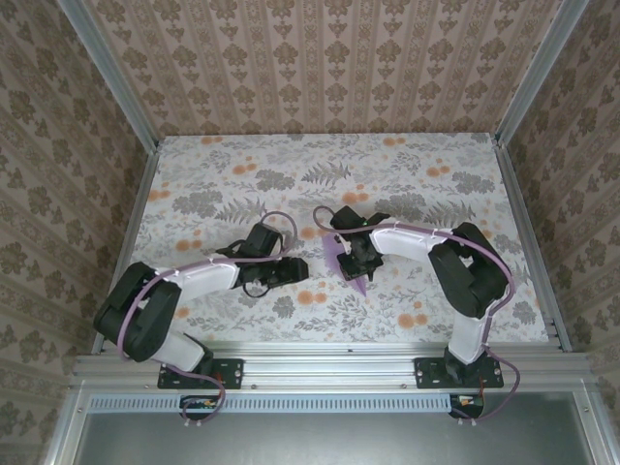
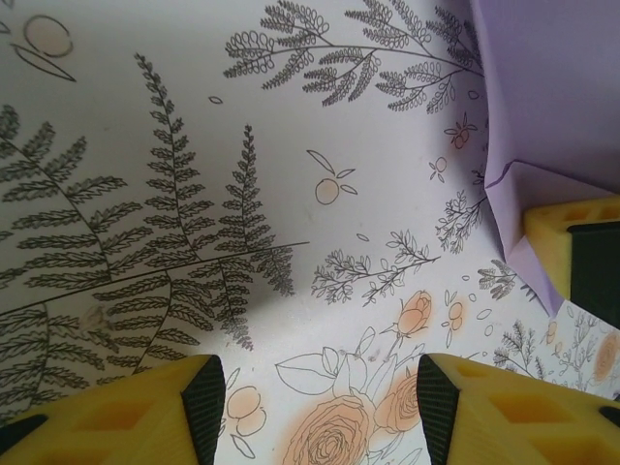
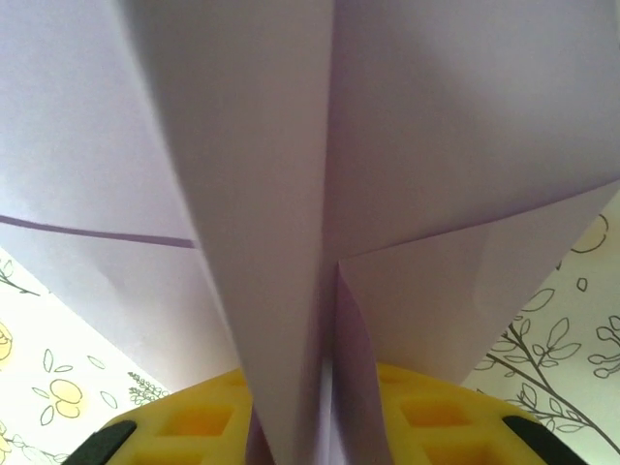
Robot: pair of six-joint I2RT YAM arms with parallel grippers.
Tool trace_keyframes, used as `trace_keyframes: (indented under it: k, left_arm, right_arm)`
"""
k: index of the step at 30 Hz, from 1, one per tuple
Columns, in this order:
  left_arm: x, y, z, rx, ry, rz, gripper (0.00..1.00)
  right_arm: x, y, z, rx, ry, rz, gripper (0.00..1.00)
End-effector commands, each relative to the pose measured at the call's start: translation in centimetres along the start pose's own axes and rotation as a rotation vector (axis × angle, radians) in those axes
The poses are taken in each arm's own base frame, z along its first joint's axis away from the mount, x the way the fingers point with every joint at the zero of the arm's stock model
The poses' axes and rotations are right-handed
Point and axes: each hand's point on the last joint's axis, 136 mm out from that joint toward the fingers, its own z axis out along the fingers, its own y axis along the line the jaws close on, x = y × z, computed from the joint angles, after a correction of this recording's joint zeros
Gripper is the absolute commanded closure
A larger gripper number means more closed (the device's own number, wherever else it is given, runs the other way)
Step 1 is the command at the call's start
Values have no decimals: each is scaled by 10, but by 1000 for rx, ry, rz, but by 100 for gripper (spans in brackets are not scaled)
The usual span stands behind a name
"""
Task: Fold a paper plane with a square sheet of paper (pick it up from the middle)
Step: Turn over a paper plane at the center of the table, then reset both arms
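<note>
The lavender paper is folded into a pointed paper plane point(image 1: 342, 256); it lies at the table's middle with its tip toward the near edge. My right gripper point(image 1: 361, 260) is on it. In the right wrist view the plane point(image 3: 242, 145) has its centre fold between the yellow fingers point(image 3: 194, 421), the two layers parted with a gap, so the jaws stand slightly open around it. My left gripper point(image 1: 294, 269) hovers just left of the plane, open point(image 2: 320, 397) over bare tabletop. An edge of the plane point(image 2: 552, 97) and a right finger point(image 2: 572, 228) show at that view's right.
The floral tabletop point(image 1: 242, 184) is bounded by aluminium rails point(image 1: 329, 360) at the near edge and by patterned walls point(image 1: 329, 58) on three sides. Both arm bases sit at the near rail.
</note>
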Motion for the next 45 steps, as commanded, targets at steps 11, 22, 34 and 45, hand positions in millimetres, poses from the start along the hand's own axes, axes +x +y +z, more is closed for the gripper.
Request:
trace_keyframes:
  k: [11,22,34,45]
  left_arm:
    - [-15,-42,0,87,-24,72,41]
    - [-31,-59,-30,52,-69,170,36]
    - [-41,-60,-70,-93,-81,467,22]
    - [-100,8,-117,-452,-359,607,0]
  right_arm:
    - [5,2,1,-36,-4,10,65]
    - [-11,11,-66,-111,-121,-18,56]
    - [-18,23,-118,-284,-225,-135,48]
    - [-53,-51,-141,-244,-605,-12,30]
